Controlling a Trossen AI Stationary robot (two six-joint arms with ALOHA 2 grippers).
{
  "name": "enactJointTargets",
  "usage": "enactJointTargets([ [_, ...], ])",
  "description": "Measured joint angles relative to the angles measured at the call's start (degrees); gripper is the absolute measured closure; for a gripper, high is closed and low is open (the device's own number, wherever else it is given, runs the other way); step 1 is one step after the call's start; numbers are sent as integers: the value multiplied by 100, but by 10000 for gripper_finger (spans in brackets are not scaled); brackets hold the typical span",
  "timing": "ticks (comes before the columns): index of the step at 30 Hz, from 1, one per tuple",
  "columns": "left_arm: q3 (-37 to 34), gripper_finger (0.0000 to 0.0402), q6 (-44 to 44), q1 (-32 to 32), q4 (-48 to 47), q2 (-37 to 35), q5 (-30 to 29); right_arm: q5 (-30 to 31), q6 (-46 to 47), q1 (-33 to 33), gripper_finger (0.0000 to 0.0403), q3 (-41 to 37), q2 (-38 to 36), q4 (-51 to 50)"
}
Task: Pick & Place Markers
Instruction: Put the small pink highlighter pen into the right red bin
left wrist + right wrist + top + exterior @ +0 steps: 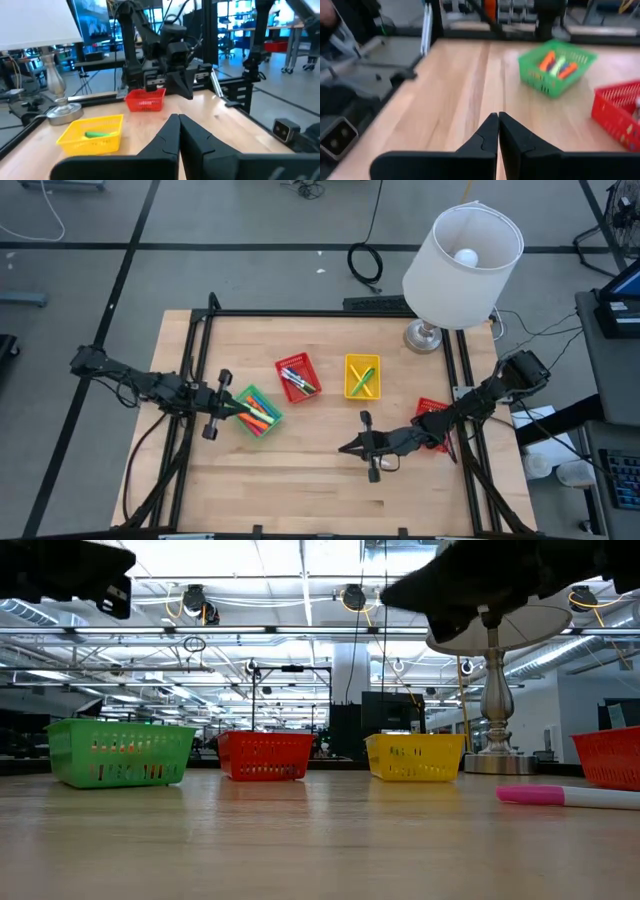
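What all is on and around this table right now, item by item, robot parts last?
Green mesh plastic basket: one, table's left part, holding orange, green and yellow markers.
Red mesh plastic baskets: two, one centre-left, one at the right edge under the right arm.
Yellow mesh plastic basket: one, centre, markers inside.
Loose pink-and-white marker: one, on the bare wood.
White-shaded lamp: one, back right corner.
Left gripper: jaws shut, beside the green basket.
Right gripper: jaws shut, empty, front centre.
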Motion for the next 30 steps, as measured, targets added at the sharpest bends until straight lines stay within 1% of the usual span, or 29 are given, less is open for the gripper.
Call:
enactJointTargets([
  [2,-7,399,-1,0,-286,-240,-29,-1,168,-16,402,189,-40,-628],
  [3,-7,399,-1,0,-442,-354,-49,4,320,-18,402,380,-63,-1149],
  [5,-7,399,-20,0,-699,-555,-143,43,581,68,402,977,-54,-2405],
  [7,-9,398,-63,0,-920,-718,-229,281,868,283,402,1693,50,-3876],
  [9,-12,398,-99,0,-1066,-865,-321,315,1424,445,402,2464,260,-5259],
  [11,-11,397,-152,0,-1014,-901,-442,185,2239,552,402,3112,439,-6588],
  [13,-11,397,-172,3,-1000,-894,-479,-48,2913,583,403,3593,630,-7557],
  [15,-11,397,-151,2,-913,-859,-479,-175,3138,589,403,3792,825,-7967],
  [18,-11,397,-175,0,-877,-829,-474,-234,3193,595,403,3799,1093,-8227],
  [21,-11,396,-311,0,-858,-834,-451,-493,3272,587,403,3801,1323,-8271],
  [23,-11,396,-325,0,-866,-831,-439,-506,3423,579,397,3801,1480,-8323],
  [26,-11,396,-316,0,-866,-831,-439,-663,3617,515,367,3801,1622,-8349],
  [30,-11,396,-395,0,-869,-831,-439,-988,3814,426,304,3801,1722,-8399],
])
